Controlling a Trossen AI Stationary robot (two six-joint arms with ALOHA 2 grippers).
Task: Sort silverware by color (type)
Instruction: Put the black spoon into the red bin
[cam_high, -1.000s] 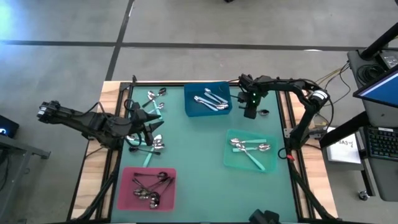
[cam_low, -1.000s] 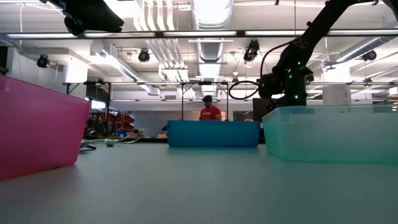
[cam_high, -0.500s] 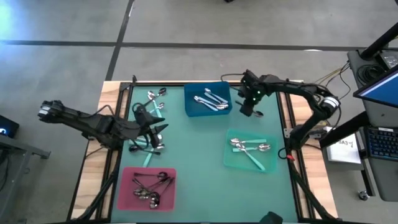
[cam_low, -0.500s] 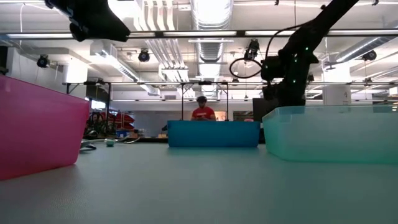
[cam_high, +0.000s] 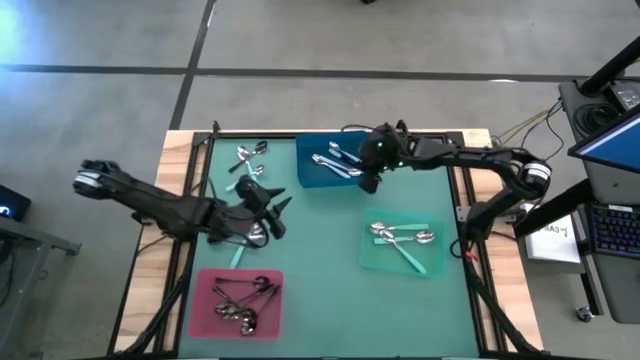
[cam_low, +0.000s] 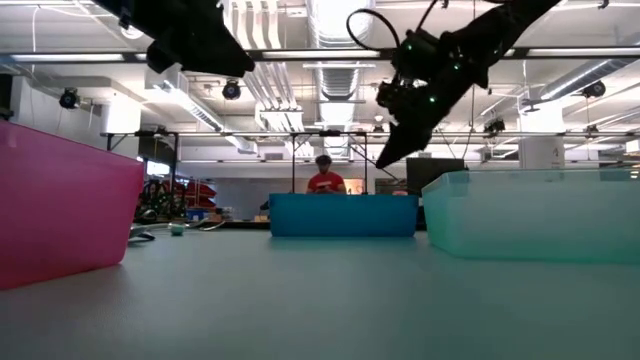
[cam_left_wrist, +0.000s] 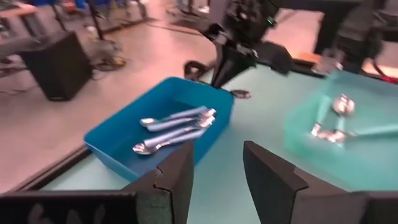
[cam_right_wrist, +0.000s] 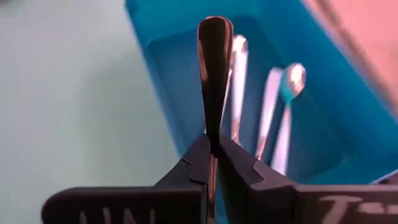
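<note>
My right gripper (cam_high: 372, 180) hangs over the right rim of the blue tray (cam_high: 322, 176), shut on a shiny spoon (cam_right_wrist: 214, 68). Silver spoons (cam_left_wrist: 177, 127) lie in that tray. My left gripper (cam_high: 276, 210) hovers open above loose spoons (cam_high: 248, 236) on the mat's left side, with nothing between its fingers (cam_left_wrist: 176, 180). More loose spoons (cam_high: 248, 158) lie at the far left. The pink tray (cam_high: 205, 300) holds dark-handled spoons. The green tray (cam_high: 375, 258) holds teal-handled ones. My right gripper pinches the spoon between its two fingers (cam_right_wrist: 239, 163). The spoon lies along the fingers, and its long narrow rounded end (cam_right_wrist: 214, 134) sticks out past the fingertips. The fingers slant down from the table's right side toward the blue tray. The spoon is lifted clear above the tray.
Nothing lies on the mat right of the blue tray. The mat's middle (cam_high: 320, 225) between the three trays is bare. A person in red (cam_low: 323, 181) stands far behind the table. Wooden table edges (cam_high: 150, 270) flank the mat.
My right gripper has risen from the mat at the far right, swung left to the blue tray's rim and tipped from pointing steeply down to a shallower slant, staying shut. My left gripper has gone toward the table's middle and sunk a little, still open.
</note>
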